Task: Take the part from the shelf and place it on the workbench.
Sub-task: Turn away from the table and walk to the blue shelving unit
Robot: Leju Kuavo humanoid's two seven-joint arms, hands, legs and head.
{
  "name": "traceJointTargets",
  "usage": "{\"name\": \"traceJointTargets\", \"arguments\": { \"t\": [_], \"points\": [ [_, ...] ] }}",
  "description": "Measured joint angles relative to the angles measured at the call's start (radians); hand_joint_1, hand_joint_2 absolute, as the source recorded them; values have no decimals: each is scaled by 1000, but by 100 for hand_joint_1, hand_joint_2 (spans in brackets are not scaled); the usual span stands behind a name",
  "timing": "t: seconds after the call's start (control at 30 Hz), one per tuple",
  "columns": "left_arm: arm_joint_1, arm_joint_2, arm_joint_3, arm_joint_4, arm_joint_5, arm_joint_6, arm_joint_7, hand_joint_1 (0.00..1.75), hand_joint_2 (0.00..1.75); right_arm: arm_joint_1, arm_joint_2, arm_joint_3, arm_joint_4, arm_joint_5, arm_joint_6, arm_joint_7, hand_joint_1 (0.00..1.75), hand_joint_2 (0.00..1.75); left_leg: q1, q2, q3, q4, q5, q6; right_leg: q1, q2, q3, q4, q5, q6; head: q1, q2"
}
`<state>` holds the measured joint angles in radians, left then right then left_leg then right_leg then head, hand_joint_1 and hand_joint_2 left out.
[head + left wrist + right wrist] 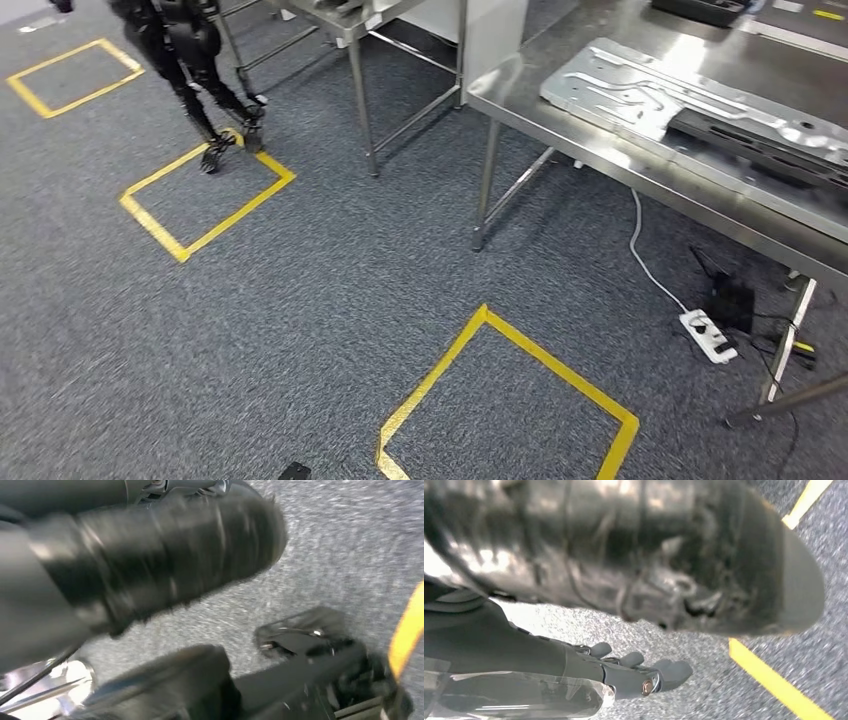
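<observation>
**Part on the table, both arms hanging over the carpet**

From the head view I see the part [690, 105], a long stamped sheet-metal panel with ribs and cut-outs, lying flat on the steel table [560, 110] at the right of my picture, with a darker strip along its near edge. Neither robot hand is near it.

My right robot hand [639, 672] shows in the right wrist view, hanging over the grey carpet [330, 290] beside a strip of yellow tape. Its grey fingers [674, 670] lie extended and slightly apart, with nothing in them. The left robot hand [150, 565] is a dark blur close to the lens in the left wrist view; I cannot tell how its fingers lie.

Outward on the floor, yellow tape squares [500, 400] mark the carpet. Under the table a white power strip [708, 335] lies with a white cable running up. Another robot's dark legs [205, 95] stand at the far square, beside a second metal table [350, 25].
</observation>
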<state>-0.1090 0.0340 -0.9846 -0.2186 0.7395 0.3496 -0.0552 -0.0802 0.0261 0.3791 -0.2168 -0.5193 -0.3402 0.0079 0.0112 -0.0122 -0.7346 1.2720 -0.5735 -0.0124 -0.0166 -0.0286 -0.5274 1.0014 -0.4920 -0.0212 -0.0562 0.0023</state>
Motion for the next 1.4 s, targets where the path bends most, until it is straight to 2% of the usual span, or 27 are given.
{"name": "traceJointTargets", "arguments": {
  "t": [0.03, 0.07, 0.13, 0.2, 0.23, 0.3, 0.37, 0.43, 0.47, 0.5, 0.53, 0.57, 0.6, 0.67, 0.73, 0.8, 0.83, 0.9, 0.97, 1.03, 1.07, 1.1, 1.17, 1.23, 1.3, 1.33, 1.4],
  "points": [
    [1, -1, -5, 0, -4, -2, -9, 0, 175, 0, 5, 0, 0, -4, -4, -4, 0, 0, 2, 4, -2, 7, 8, -3, 0, -15, 1, 0, -2, 1, 0, 0],
    [1, -1, -10, 0, -7, -4, -15, 0, 175, -1, 11, -1, 0, -9, -7, -8, 0, 0, 3, 9, 17, -27, 33, -5, 0, -28, 3, 1, -4, 2, 0, 0],
    [1, -3, -19, 0, -8, -4, -20, 0, 175, -1, 20, -2, 0, -19, -10, -18, 0, 0, 0, 46, 93, -165, 91, 0, 1, -52, 10, 1, -10, 9, -1, 0],
    [-2, -10, -26, 0, -20, 0, -9, 0, 175, -2, 26, -3, 0, -20, -17, -19, 0, 0, -8, 77, 142, -257, 113, 11, 5, -72, 15, 1, -16, 19, 0, 0],
    [-4, -15, -33, 0, -37, -1, 5, 0, 175, -3, 29, -4, 0, -9, -23, -7, 0, 0, -13, 80, 147, -268, 111, 17, 7, -82, 18, 1, -18, 25, 1, 0],
    [-4, -26, -57, 0, -76, -6, 38, 0, 175, -6, 35, 0, 0, 35, -35, 31, 0, 0, -12, 54, 148, -274, 116, 27, 6, -96, 26, -2, -22, 37, 1, 0],
    [-2, -38, -82, 0, -94, -7, 62, 0, 175, -7, 41, 11, 0, 78, -39, 57, 0, 0, -7, 32, 156, -287, 123, 39, 2, -63, 19, 27, -49, 47, 5, 0],
    [-4, -50, -100, 0, -100, -7, 74, 0, 175, -6, 44, 23, 0, 96, -35, 58, 0, 0, -5, 10, 157, -294, 128, 46, -1, -6, -30, 133, -108, 51, 12, 0],
    [-6, -54, -108, 0, -100, -7, 75, 0, 175, -5, 44, 29, 0, 95, -33, 55, 0, 0, -6, -2, 155, -293, 129, 49, -1, 10, -65, 202, -137, 51, 13, 0],
    [-6, -57, -115, 0, -98, -5, 72, 0, 175, -4, 44, 32, 0, 91, -29, 50, 0, 0, -6, -16, 154, -293, 129, 50, -1, 18, -93, 254, -152, 52, 14, 0],
    [-6, -58, -121, 0, -93, -3, 65, 0, 175, -4, 44, 35, 0, 87, -23, 46, 0, 0, -6, -31, 154, -291, 129, 50, -1, 22, -107, 275, -147, 53, 14, 0],
    [-6, -59, -124, 0, -86, 0, 58, 0, 131, -4, 44, 37, 1, 85, -15, 42, 0, 0, -6, -47, 154, -289, 129, 49, -2, 26, -102, 258, -122, 53, 14, 0],
    [-5, -59, -125, 0, -77, 4, 50, 0, 87, -3, 43, 40, 1, 86, -7, 40, 0, 0, -5, -63, 153, -284, 127, 47, -4, 34, -81, 205, -84, 53, 14, 0],
    [-6, -60, -125, 0, -60, 14, 41, 0, 0, -2, 41, 48, 2, 95, 11, 39, 0, 0, -4, -91, 147, -270, 123, 40, -10, 74, -29, 81, -28, 50, 14, 0],
    [-7, -62, -126, 0, -41, 27, 35, 0, 0, -2, 38, 60, 3, 106, 29, 40, 0, 0, -4, -113, 137, -260, 121, 28, -11, 100, -9, 29, -20, 44, 13, 0],
    [-4, -63, -126, 0, -17, 41, 31, 0, 0, -6, 36, 73, 3, 110, 46, 39, 0, 0, -1, -130, 130, -261, 124, 16, -8, 84, -8, 25, -19, 31, 13, 0],
    [-1, -64, -125, 0, -3, 50, 29, 0, 0, -8, 33, 78, 3, 107, 55, 36, 0, 0, -1, -119, 125, -255, 120, 11, -7, 72, -5, 22, -17, 24, 12, 0],
    [2, -66, -124, 0, 26, 69, 26, 0, 0, -6, 26, 83, 4, 97, 75, 23, 0, 0, -3, -68, 96, -196, 85, 5, -8, 45, 1, 15, -12, 10, 5, 0],
    [0, -67, -119, 0, 56, 87, 28, 0, 0, -1, 17, 86, 4, 92, 99, 5, 0, 0, -3, -17, 36, -70, 24, 0, -1, 14, 2, 14, -14, 3, -1, 0],
    [1, -67, -109, 0, 89, 103, 33, 0, 0, 1, 10, 94, 4, 96, 125, -12, 0, 0, -1, 0, -5, 16, 0, -2, 4, -17, 3, 15, -17, -1, -1, 0],
    [3, -67, -103, 0, 103, 107, 35, 0, 0, 1, 8, 98, 4, 99, 135, -20, 0, 0, -1, 5, 0, 8, 15, -1, 5, -31, 5, 15, -19, -1, -1, 0],
    [4, -66, -97, 0, 113, 108, 37, 0, 0, 0, 6, 102, 4, 103, 143, -29, 0, 0, -2, 14, 26, -39, 43, 3, 6, -44, 8, 15, -21, -1, -1, 0],
    [3, -65, -88, 0, 125, 107, 41, 0, 0, -1, 5, 110, 4, 107, 150, -45, 0, 0, -10, 56, 100, -175, 96, 15, 11, -68, 15, 15, -28, 5, -1, 0],
    [-1, -64, -77, 0, 131, 108, 47, 0, 0, -1, 5, 118, 4, 104, 151, -62, 0, 0, -21, 83, 138, -249, 111, 27, 15, -90, 20, 16, -36, 14, 0, 0],
    [1, -62, -67, 0, 136, 105, 52, 0, 0, -5, 5, 124, 4, 99, 157, -79, 0, 0, -25, 64, 138, -257, 111, 35, 16, -111, 26, 12, -39, 23, 1, 0],
    [5, -60, -64, 0, 141, 99, 52, 0, 0, -7, 4, 126, 4, 97, 164, -85, 0, 0, -22, 52, 142, -263, 114, 38, 14, -106, 29, 14, -44, 28, 1, 0],
    [7, -50, -60, 0, 153, 81, 43, 0, 0, -9, 2, 130, 3, 98, 184, -84, 0, 0, -15, 29, 150, -279, 121, 48, 11, -51, 11, 61, -77, 36, 6, 0]
  ]
}}
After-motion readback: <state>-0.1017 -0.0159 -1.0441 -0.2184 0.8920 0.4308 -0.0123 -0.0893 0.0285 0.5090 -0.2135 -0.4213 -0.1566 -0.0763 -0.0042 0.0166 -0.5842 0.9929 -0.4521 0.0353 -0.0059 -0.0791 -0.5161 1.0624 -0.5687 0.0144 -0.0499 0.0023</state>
